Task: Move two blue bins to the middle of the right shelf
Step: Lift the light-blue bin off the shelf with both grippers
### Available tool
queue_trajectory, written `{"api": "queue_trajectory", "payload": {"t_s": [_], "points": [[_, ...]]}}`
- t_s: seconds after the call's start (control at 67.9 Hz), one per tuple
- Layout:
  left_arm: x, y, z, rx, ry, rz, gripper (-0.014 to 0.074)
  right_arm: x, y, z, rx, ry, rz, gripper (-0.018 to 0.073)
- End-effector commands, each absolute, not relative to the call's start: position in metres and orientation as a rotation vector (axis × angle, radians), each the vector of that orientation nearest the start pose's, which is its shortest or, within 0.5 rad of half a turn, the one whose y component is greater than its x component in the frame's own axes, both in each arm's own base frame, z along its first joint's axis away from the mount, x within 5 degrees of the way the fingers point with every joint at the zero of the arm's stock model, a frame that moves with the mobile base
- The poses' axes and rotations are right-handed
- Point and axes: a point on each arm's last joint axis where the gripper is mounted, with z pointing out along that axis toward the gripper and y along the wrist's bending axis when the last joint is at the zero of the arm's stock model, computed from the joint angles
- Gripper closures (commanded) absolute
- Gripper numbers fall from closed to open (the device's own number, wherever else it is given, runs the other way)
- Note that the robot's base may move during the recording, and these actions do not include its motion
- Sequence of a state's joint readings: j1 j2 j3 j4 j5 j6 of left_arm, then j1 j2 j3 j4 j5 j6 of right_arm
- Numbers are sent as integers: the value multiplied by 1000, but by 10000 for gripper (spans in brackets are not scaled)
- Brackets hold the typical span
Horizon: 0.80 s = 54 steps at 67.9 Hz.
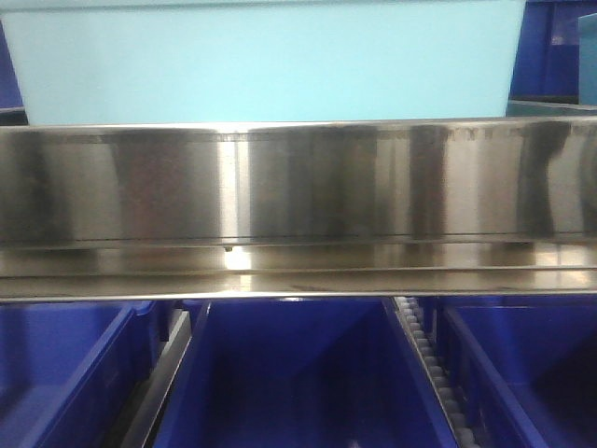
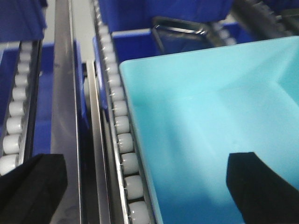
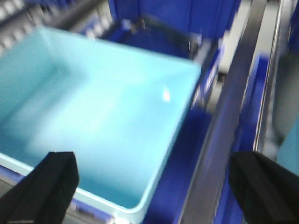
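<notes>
One pale sky-blue bin [image 1: 270, 61] stands on the shelf level above the steel front rail [image 1: 298, 182]. In the left wrist view the bin [image 2: 210, 116] fills the right side, empty inside. My left gripper [image 2: 147, 193] is open, one finger [image 2: 32, 189] outside over the steel rail and the other finger [image 2: 261, 186] over the bin's inside, straddling its left wall. In the right wrist view my right gripper [image 3: 154, 191] is open across the right near corner of the bin [image 3: 93, 116]. A pale blue sliver [image 1: 588, 65] shows at the far right; whether it is the other bin I cannot tell.
White rollers [image 2: 122, 123] run along the bin's left side. Dark blue crates [image 1: 289, 373] fill the level below and stand behind the bin [image 2: 159, 9]. A steel rail [image 3: 224, 126] runs right of the bin. A dark grey tray sits at the bin's far end.
</notes>
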<state>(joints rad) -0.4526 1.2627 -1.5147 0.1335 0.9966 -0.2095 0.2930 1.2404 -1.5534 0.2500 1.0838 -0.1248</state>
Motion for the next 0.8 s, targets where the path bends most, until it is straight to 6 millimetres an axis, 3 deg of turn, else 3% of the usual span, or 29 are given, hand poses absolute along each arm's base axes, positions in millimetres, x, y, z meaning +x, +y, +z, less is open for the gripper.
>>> {"api": "queue_trajectory", "payload": {"t_s": [0.0, 0.103, 0.383, 0.78], "points": [[250, -100, 449, 236, 2274, -217, -5, 240, 87, 463, -381, 2329, 323, -9], [271, -102, 434, 238, 2348, -185, -5, 264, 94, 453, -343, 2400, 213, -9], [308, -119, 382, 291, 2568, -142, -5, 310, 130, 410, -374, 2490, 316, -9], [329, -130, 350, 298, 2663, -148, -5, 346, 145, 362, -354, 2599, 307, -9]]}}
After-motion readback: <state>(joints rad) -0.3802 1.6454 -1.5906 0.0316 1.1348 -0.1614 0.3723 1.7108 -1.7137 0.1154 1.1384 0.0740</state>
